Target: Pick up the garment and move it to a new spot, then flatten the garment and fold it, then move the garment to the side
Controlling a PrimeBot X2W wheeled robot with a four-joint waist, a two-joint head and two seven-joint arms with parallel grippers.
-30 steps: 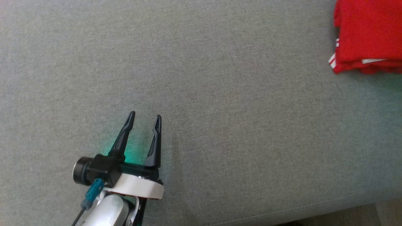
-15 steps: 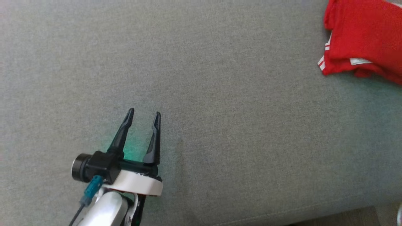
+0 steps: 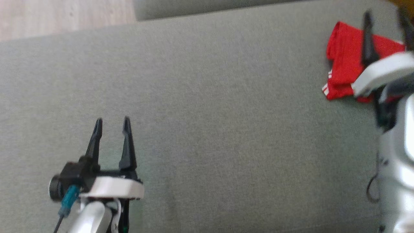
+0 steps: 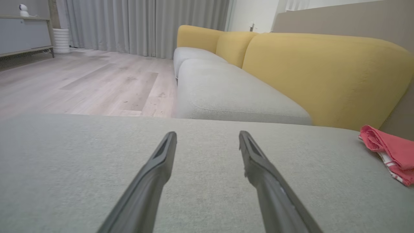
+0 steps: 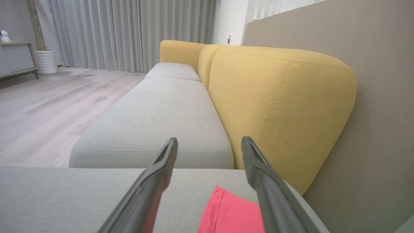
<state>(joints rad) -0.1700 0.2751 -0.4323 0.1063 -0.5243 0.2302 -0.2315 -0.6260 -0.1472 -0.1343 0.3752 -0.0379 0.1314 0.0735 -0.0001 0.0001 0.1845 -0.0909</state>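
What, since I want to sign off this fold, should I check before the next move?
1. Garment folded: ok, compact red stack.
2. Garment at the side of the grey seat: ok, near its right end.
3. Right end effector released: ok, open, nothing gripped.
4. Left end effector free: ok, open over the seat.
5. Right fingers clear of the cloth: cannot tell; height above it unclear.

Left end effector (image 3: 111, 123) and right end effector (image 3: 385, 16) both gape apart.
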